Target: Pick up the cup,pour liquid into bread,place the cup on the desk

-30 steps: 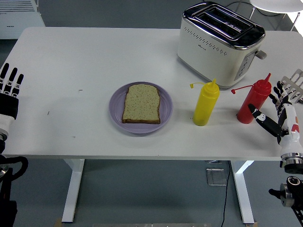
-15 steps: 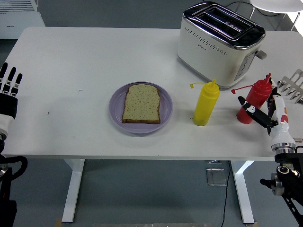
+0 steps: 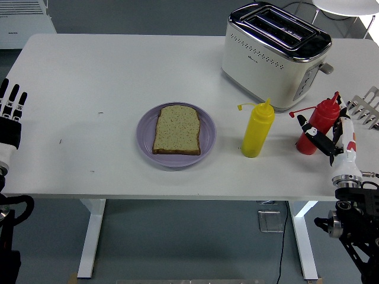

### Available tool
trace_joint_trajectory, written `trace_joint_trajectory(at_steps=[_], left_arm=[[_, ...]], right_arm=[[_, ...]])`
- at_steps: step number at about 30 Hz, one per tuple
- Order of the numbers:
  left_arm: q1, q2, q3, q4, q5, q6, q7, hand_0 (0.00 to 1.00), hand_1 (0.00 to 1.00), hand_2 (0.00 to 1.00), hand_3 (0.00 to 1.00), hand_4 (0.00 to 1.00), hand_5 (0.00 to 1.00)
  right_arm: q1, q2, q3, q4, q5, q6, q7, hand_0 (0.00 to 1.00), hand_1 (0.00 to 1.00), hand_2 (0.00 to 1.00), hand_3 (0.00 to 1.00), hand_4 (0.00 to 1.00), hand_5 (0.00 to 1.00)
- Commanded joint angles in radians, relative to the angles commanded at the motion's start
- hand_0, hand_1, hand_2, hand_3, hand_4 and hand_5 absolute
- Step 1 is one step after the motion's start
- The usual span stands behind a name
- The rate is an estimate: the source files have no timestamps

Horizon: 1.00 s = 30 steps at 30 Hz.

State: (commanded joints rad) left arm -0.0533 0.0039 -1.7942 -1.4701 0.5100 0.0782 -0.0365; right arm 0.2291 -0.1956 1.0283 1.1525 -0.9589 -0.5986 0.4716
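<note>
Here the right hand (image 3: 329, 137) is at the red bottle (image 3: 315, 125), thumb across its front, fingers behind; a firm grasp cannot be confirmed. The bottle stands upright right of the yellow bottle (image 3: 257, 129). Bread (image 3: 177, 129) lies on the plate (image 3: 145, 142). The left hand (image 3: 10, 114) rests at the left edge, fingers extended.

Right hand (image 3: 331, 137) fingers apparently half-curled (hard to tell); left hand (image 3: 10, 112) spread.

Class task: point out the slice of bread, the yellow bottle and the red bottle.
Slice of bread (image 3: 177, 129), head view, middle of the slice.
Yellow bottle (image 3: 257, 132), head view, its body.
Red bottle (image 3: 323, 116), head view, upper body.
</note>
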Motion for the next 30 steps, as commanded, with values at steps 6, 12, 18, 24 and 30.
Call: trace_joint_trajectory(at_steps=[6,12,18,24,30], left_arm=[[-0.001,-0.001,0.002,0.001,0.0,0.0,0.0,0.811,0.742,0.73,0.719,0.515,0.998],[0.0,0.0,-0.001,0.0,0.0,0.0,0.0,0.811,0.742,0.73,0.719,0.515,0.998],[0.0,-0.001,-0.001,0.002,0.001,0.0,0.0,0.811,0.743,0.729,0.719,0.515,0.998],[0.001,-0.001,-0.001,0.002,0.001,0.0,0.0,0.811,0.742,0.729,0.719,0.515,0.998],[0.001,-0.001,-0.001,0.003,0.001,0.0,-0.001,0.81,0.742,0.729,0.719,0.515,0.998]], right_arm=[[0.018,0.014,-0.022,-0.018,0.053,-0.047,0.033,0.833,0.731,0.749,0.908,0.902,0.268],[0.03,0.019,-0.034,-0.041,0.118,-0.047,0.072,0.732,0.651,0.65,0.787,0.855,0.205],[0.042,0.028,-0.046,-0.062,0.156,-0.047,0.104,0.595,0.559,0.559,0.68,0.826,0.169],[0.05,0.033,-0.058,-0.069,0.209,-0.047,0.14,0.479,0.473,0.487,0.58,0.792,0.124],[0.056,0.037,-0.068,-0.074,0.25,-0.047,0.171,0.44,0.421,0.468,0.533,0.717,0.061]])
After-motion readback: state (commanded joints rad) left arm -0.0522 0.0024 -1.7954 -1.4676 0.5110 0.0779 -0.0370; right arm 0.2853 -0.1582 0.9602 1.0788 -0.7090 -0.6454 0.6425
